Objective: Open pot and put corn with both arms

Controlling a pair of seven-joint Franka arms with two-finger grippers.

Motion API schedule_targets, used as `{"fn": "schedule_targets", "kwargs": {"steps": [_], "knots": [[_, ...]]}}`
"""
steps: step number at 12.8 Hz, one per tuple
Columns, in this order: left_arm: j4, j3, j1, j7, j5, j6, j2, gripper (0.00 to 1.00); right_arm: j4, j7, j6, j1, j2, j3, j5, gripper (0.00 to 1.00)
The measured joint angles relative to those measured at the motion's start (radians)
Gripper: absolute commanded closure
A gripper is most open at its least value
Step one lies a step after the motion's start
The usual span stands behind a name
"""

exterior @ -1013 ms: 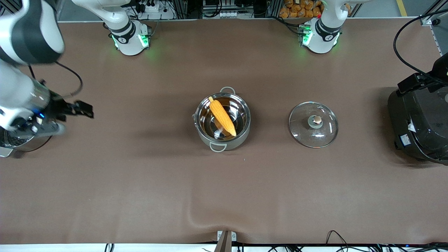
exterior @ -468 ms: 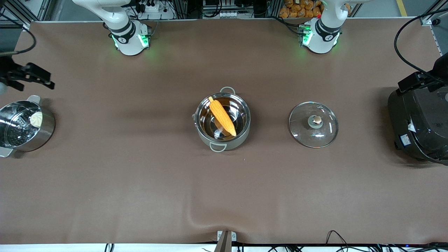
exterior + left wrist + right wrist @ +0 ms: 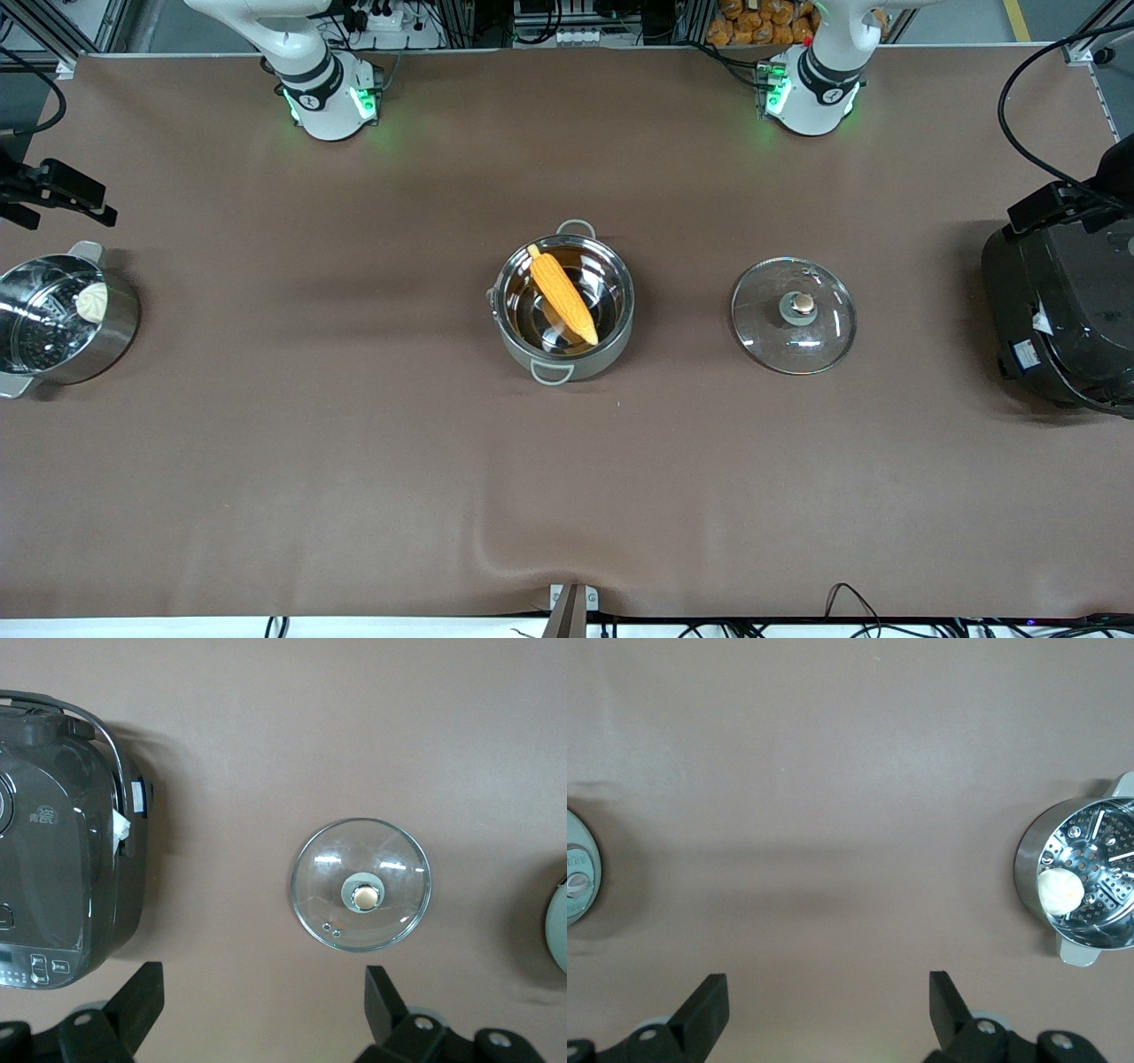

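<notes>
Jaws wide, empty, both: left gripper (image 3: 257,1014) over table beside lid (image 3: 794,315); right gripper (image 3: 824,1014) near steamer pot (image 3: 53,319). Corn (image 3: 563,295) lies diagonal inside pot (image 3: 564,350); you have neither gripper near it.

rice cooker (image 3: 53,842) logo, characters unreadable

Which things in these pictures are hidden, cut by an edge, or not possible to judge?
- Black rice cooker: front view, cut by the edge and partly covered by the left arm's black wrist part.
- Steel pot with perforated insert: front view, cut by the edge.
- Round shiny steel pot holding the yellow-orange corn cob: wrist views show only a sliver at the edge.
- Right gripper and left gripper: only the open fingertips show; the rest is cut off.
</notes>
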Motion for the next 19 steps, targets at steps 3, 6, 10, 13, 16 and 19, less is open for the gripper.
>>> {"fn": "schedule_targets", "kwargs": {"steps": [3,6,10,13,16,19], "knots": [[0.002,-0.001,0.001,0.000,-0.001,0.000,0.000,0.00,0.001,0.044,-0.011,0.000,0.000,0.004,0.000,0.00],[0.003,-0.011,0.001,0.000,-0.001,0.000,0.000,0.00,0.004,0.075,-0.015,0.001,0.000,0.014,0.000,0.00],[0.004,-0.067,0.001,0.000,-0.002,0.000,0.000,0.00,0.004,0.083,-0.016,0.001,0.000,0.013,0.000,0.00],[0.004,-0.095,-0.001,0.000,-0.002,-0.001,0.000,0.00,0.004,0.083,-0.015,0.001,0.000,0.015,0.000,0.00],[0.004,-0.094,-0.001,0.000,-0.002,-0.001,0.000,0.00,0.004,0.083,-0.015,0.001,0.000,0.015,0.000,0.00],[0.004,-0.094,-0.001,0.000,-0.002,-0.001,0.000,0.00,0.004,0.114,-0.019,0.001,0.000,0.023,0.000,0.00]]}}
